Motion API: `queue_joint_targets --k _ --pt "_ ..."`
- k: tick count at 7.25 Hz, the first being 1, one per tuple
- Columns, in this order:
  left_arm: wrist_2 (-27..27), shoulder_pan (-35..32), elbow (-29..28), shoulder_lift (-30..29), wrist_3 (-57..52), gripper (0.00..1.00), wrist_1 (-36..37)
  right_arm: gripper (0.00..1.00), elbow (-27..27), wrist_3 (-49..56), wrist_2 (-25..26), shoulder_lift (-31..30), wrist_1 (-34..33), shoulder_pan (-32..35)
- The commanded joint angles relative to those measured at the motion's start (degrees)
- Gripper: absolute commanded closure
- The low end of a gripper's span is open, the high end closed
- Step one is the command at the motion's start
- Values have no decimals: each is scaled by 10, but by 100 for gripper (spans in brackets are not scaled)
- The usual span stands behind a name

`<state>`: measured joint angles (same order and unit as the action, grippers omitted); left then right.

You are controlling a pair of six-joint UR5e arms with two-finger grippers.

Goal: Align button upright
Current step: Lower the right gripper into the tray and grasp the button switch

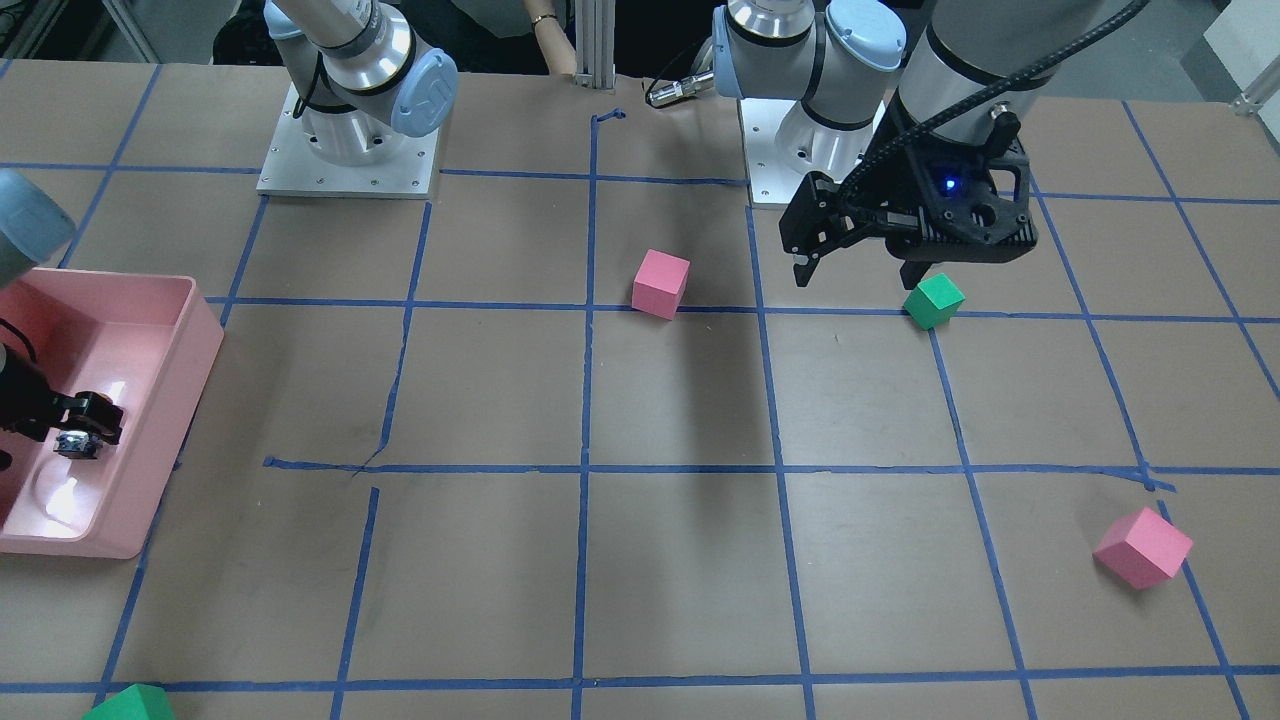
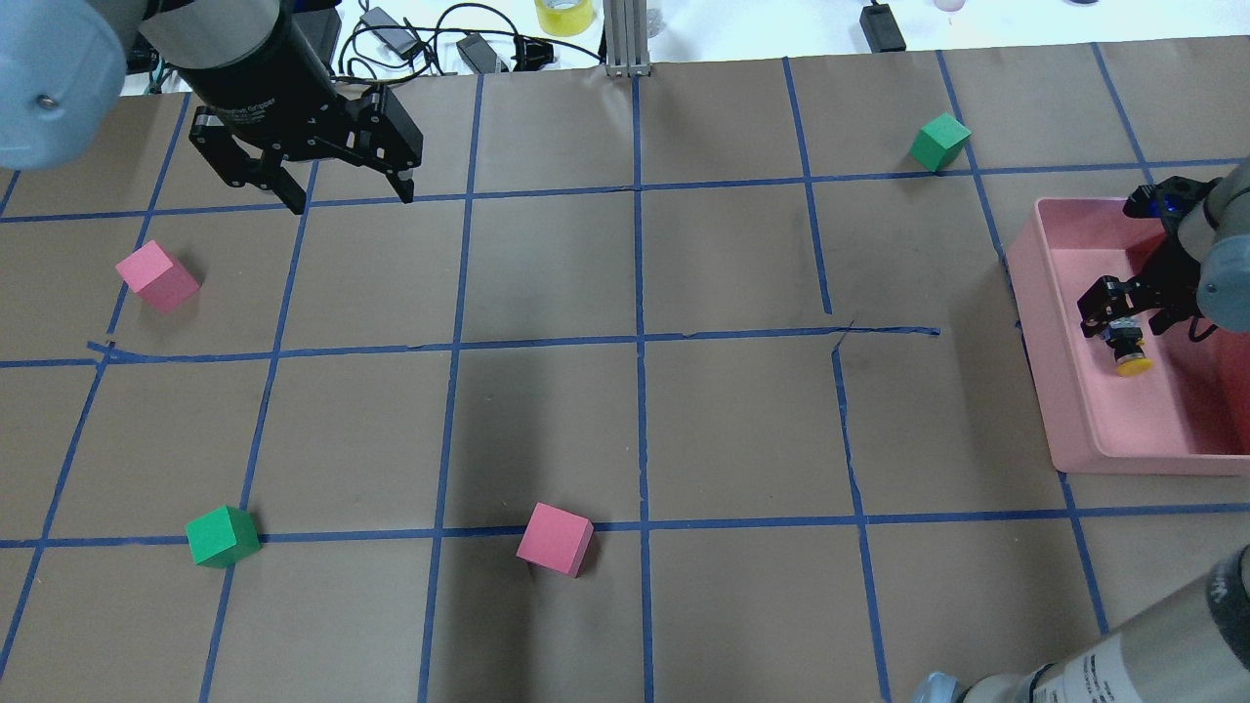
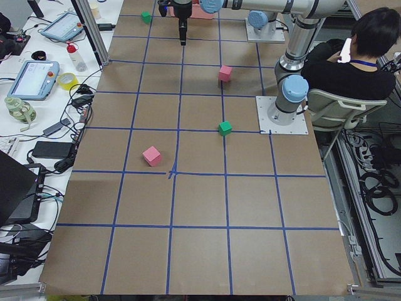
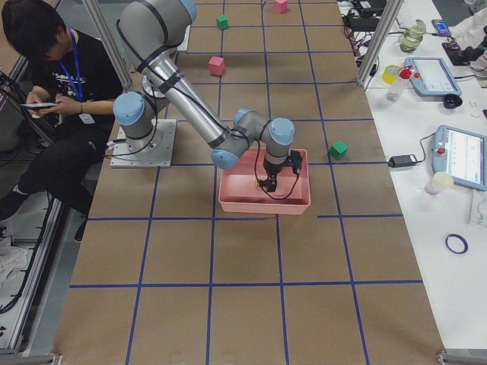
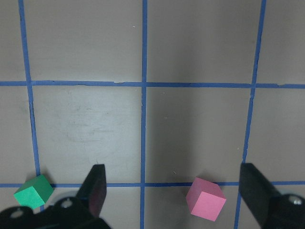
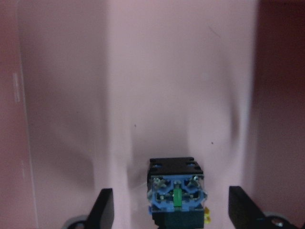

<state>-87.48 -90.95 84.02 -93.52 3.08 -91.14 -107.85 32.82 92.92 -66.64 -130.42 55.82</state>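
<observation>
A wide brown table [image 2: 732, 420] marked off in squares by blue tape lines [image 2: 640, 293] carries everything. The left arm [image 2: 244, 49] reaches over its own side of the table, and the right arm [image 4: 183, 91] bends down into a pink tray [image 2: 1040, 342] that sits at the table's right end. The left gripper [image 2: 347, 190] hangs in the air above the table with its fingers spread wide and nothing between them. The right gripper [image 2: 1123, 308] is down inside the tray, and its fingers are also spread wide: in the wrist view there is clear pink floor between each finger and the part that sits between them, so it grips nothing. Four cubes lie scattered on the table, well apart from one another: a pink cube [image 2: 156, 276] on the left side, a second pink cube [image 2: 555, 539] near the middle on the robot's side, a green cube [image 2: 223, 536] at the near left, and a second green cube [image 2: 940, 142] at the far right, near the tray but outside it. The button [image 2: 1128, 353] is inside the tray, in the gap between the right gripper's fingers. It is not upright — its yellow cap points away from the gripper toward the robot's side, and its base end with a blue fitting faces the wrist camera.
</observation>
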Motion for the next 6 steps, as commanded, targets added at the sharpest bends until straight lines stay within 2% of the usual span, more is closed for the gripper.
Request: queue_joint_targets --k 1,2,5,6 --pt "-1 0 0 0 0 0 0 81 -2 8 5 0 3 0" --pt "-1 1 0 1 0 0 0 100 -2 8 5 0 3 0" --pt "-1 1 0 1 0 0 0 100 17 11 5 -9 13 0" --pt "-2 1 0 1 0 0 0 100 43 13 5 -16 50 0"
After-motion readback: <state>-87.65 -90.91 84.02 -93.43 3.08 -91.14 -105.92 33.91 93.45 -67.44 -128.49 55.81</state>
